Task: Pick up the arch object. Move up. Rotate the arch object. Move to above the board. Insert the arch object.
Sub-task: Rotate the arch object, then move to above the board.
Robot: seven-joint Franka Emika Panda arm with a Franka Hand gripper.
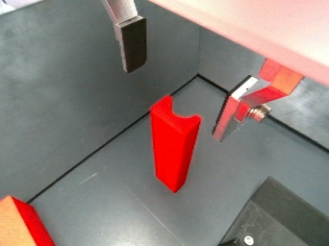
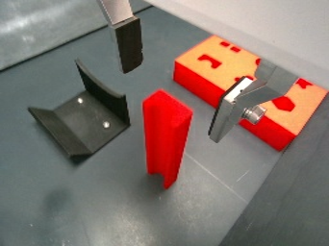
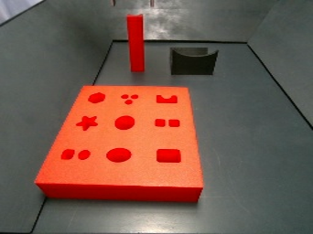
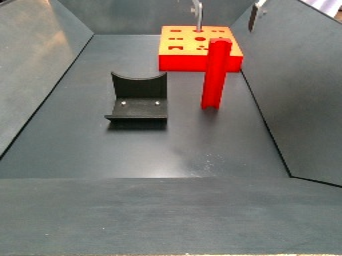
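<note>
The arch object (image 2: 166, 135) is a tall bright red bar standing upright on the grey floor; it shows in both wrist views (image 1: 174, 144) and both side views (image 3: 134, 41) (image 4: 214, 68). Its top end has a curved notch. My gripper (image 2: 180, 82) is open and empty above it, one finger (image 2: 129, 43) to each side of the bar's top, not touching it. The gripper's fingers also show at the upper edge of a side view (image 4: 227, 12). The board (image 3: 123, 137) lies flat, a red slab with shaped recesses, also seen behind the bar (image 4: 201, 48) (image 2: 244, 82).
The dark fixture (image 3: 192, 59) stands on the floor beside the arch object, also seen in a side view (image 4: 138, 98) and a wrist view (image 2: 84, 115). Grey walls enclose the floor on all sides.
</note>
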